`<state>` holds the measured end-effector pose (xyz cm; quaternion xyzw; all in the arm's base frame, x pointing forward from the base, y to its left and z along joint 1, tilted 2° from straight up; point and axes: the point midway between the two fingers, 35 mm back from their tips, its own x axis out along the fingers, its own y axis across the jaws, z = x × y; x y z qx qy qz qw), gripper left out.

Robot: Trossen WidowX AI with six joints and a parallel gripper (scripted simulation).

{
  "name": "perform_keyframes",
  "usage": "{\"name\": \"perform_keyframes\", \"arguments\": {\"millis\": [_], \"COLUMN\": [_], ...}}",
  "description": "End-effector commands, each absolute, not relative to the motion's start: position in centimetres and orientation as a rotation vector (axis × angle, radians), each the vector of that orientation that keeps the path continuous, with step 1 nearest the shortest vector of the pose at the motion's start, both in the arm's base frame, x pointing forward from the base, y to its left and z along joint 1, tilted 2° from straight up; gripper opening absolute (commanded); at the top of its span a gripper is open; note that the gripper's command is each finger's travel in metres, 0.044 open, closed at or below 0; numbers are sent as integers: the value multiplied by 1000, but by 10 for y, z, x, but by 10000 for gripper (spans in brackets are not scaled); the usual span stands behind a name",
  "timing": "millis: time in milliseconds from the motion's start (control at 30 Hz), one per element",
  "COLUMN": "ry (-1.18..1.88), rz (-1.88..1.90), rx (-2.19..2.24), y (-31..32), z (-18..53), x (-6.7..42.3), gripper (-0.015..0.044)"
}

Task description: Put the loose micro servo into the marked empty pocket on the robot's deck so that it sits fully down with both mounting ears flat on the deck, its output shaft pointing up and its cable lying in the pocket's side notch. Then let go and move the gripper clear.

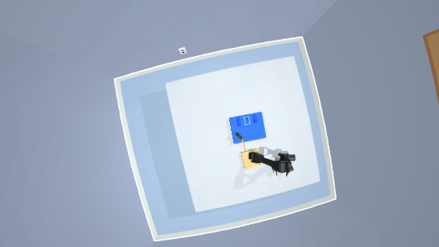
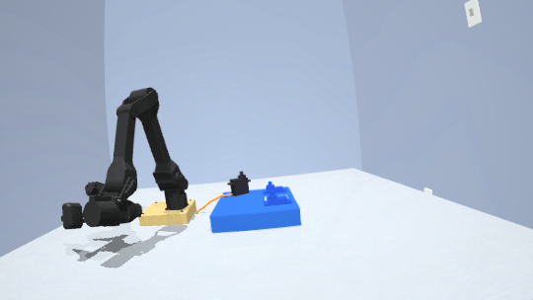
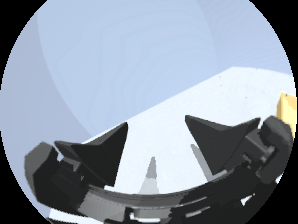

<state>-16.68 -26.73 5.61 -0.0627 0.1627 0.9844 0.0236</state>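
Claw [image 3: 154, 141] is spread wide with nothing in it, folded low over the worktop [image 2: 375, 247]. The micro servo [image 2: 240, 185] stands on the blue deck [image 2: 257, 217], around 11 o'clock of the arm's tan base [image 1: 246, 162] from the top.

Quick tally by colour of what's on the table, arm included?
Black: 2, the arm with its open gripper, and the micro servo
Blue: 1, the deck
Tan: 1, the base plate
Orange: 1, the servo cable
Total: 5
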Motion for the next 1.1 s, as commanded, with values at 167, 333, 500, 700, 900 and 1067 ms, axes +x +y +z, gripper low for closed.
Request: {"name": "perform_keyframes", "arguments": {"millis": [167,333,500,700,900,1067], "ry": [530,543,558,570,606,650], "rz": [3073,3112,3146,3176,3229,3278], "rx": [-244,-326,-398,-481,-703,-946], "y": [-274,-282,-290,-297,-306,-314], "z": [55,52,52,51,49,49], "x": [-158,-144,-130,-116,-77,-27], "gripper": [440,440,440,440,440,440]}}
